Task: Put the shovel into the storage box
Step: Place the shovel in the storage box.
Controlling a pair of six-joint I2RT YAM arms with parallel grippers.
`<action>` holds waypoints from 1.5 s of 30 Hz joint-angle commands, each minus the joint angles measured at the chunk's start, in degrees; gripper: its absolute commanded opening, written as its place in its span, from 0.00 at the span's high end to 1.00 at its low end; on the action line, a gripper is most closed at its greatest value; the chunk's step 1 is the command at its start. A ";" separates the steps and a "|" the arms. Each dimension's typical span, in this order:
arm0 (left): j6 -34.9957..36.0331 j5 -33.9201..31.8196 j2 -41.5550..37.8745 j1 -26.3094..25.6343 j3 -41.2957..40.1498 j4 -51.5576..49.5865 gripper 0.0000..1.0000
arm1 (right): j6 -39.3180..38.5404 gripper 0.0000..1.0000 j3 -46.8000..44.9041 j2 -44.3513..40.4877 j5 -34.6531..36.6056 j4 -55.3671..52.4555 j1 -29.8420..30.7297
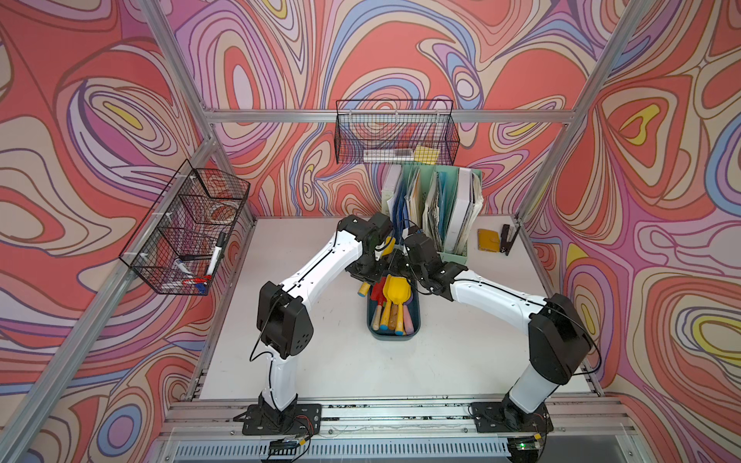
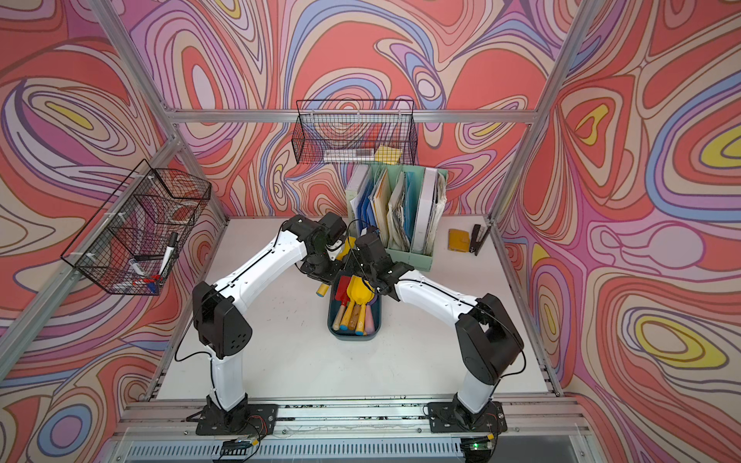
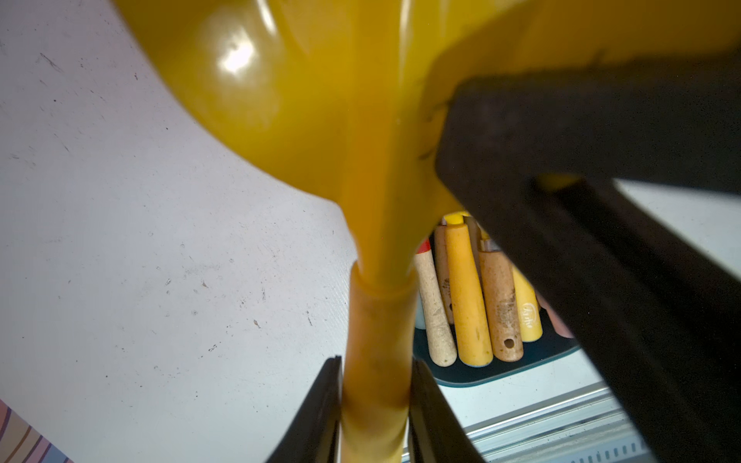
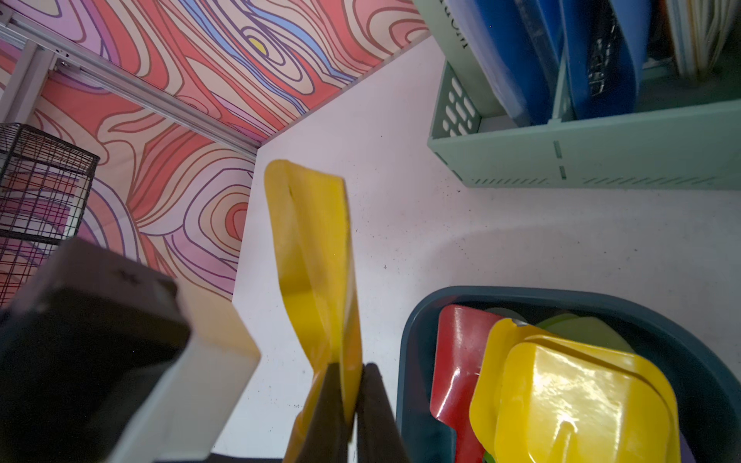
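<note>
A yellow shovel [image 3: 320, 120] is held off the table by both grippers, just left of the storage box's far end. My left gripper [image 3: 377, 362] is shut on its handle [image 3: 379, 320], one finger on each side. My right gripper [image 4: 353, 366] is shut on the edge of the same shovel's blade [image 4: 312, 248]. In both top views its blue-tipped handle end [image 1: 364, 289] [image 2: 320, 292] pokes out below the left wrist. The storage box [image 1: 393, 337] [image 2: 353, 336] [image 4: 417, 360], dark teal, holds several red and yellow shovels with wooden handles.
A mint-green file organiser [image 1: 449, 256] [image 4: 601, 148] full of folders stands just behind the box. Black wire baskets hang on the left wall [image 1: 188, 228] and the back wall [image 1: 397, 132]. A yellow pad [image 1: 487, 240] and a stapler [image 1: 506, 238] lie at the back right.
</note>
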 commanded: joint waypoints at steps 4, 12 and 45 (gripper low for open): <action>1.98 5.99 -1.70 -5.53 0.97 -2.39 0.66 | 1.63 1.00 0.99 1.95 5.05 2.29 0.37; 1.53 8.94 -1.71 -6.77 -0.01 -1.66 0.64 | 3.56 1.00 1.16 3.42 5.54 2.85 0.37; -3.36 1.86 -6.14 -7.72 -2.83 1.61 0.55 | 4.44 1.00 -3.94 1.23 3.85 5.78 0.32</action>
